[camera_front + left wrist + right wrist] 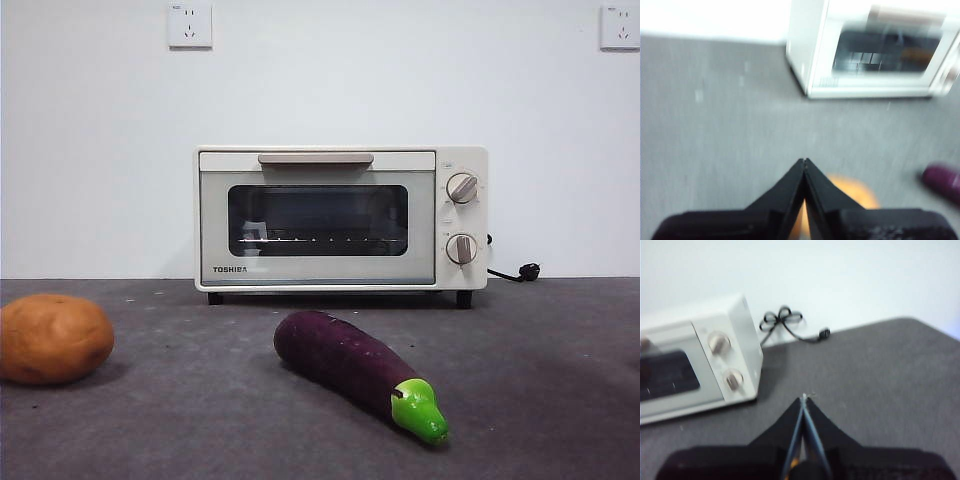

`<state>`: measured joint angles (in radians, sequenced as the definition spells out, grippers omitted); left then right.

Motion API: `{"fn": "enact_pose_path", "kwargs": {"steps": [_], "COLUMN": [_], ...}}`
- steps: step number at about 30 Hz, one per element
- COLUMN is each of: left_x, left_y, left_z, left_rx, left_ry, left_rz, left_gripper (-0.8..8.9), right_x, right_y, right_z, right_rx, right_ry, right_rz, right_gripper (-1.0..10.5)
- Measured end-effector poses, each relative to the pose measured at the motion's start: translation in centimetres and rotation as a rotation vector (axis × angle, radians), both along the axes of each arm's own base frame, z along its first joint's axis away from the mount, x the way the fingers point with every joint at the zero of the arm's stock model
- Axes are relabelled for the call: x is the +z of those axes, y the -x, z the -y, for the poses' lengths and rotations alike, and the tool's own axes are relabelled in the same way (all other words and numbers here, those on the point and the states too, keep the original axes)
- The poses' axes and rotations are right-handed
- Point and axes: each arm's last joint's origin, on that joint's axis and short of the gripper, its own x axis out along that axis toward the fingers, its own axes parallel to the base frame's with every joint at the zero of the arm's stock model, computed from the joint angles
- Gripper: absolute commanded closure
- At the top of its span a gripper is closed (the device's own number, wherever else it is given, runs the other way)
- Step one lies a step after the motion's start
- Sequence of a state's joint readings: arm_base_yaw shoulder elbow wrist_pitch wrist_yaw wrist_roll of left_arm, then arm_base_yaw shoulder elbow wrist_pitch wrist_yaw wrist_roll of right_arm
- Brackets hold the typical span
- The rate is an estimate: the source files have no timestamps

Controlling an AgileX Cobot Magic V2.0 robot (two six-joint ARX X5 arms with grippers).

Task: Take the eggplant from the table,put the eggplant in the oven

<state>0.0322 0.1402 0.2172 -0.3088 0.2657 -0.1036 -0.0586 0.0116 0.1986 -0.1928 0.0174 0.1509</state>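
Eggplant (355, 365) lies on the table (560, 400) before the shut Toshiba oven (340, 218), potato (52, 338) off beside it. Left gripper (804, 161) and right gripper (804, 397) hang above, jaws clenched, empty.

The eggplant (358, 368) lies before the oven (340, 218), potato (54, 338) left.

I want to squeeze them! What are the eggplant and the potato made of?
The eggplant looks like glossy moulded plastic: smooth shine, bright green cap. The potato is matte brown with dark flecks; real or toy, I can't tell.
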Motion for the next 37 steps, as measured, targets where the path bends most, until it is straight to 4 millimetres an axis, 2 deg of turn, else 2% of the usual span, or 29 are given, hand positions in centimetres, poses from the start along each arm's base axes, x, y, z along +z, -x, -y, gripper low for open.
{"fn": "enact_pose_path", "kwargs": {"steps": [7, 14, 20, 27, 37], "left_x": [5.4, 11.0, 15.4, 21.4, 28.5], "left_y": [0.0, -0.8, -1.4, -2.1, -3.4], "left_z": [0.1, 0.2, 0.2, 0.5, 1.4], "left_rx": [-0.021, -0.072, -0.097, -0.156, -0.244], "left_ry": [0.014, 0.021, 0.026, 0.027, 0.031], "left_rz": [0.073, 0.124, 0.123, 0.194, 0.235], "left_gripper": [8.19, 8.19, 8.19, 8.19, 8.19], "right_x": [4.3, 9.9, 15.3, 21.6, 28.3], "right_y": [0.8, 1.1, 0.6, -0.4, -1.8], "right_z": [-0.2, -0.3, -0.3, -0.3, -0.5], "right_rx": [0.052, 0.079, 0.079, 0.096, 0.187], "right_ry": [0.002, 0.007, 0.037, 0.065, 0.071], "right_rz": [0.077, 0.053, 0.008, 0.044, 0.065], "right_gripper": [9.6, 9.6, 9.6, 9.5, 9.6]}}
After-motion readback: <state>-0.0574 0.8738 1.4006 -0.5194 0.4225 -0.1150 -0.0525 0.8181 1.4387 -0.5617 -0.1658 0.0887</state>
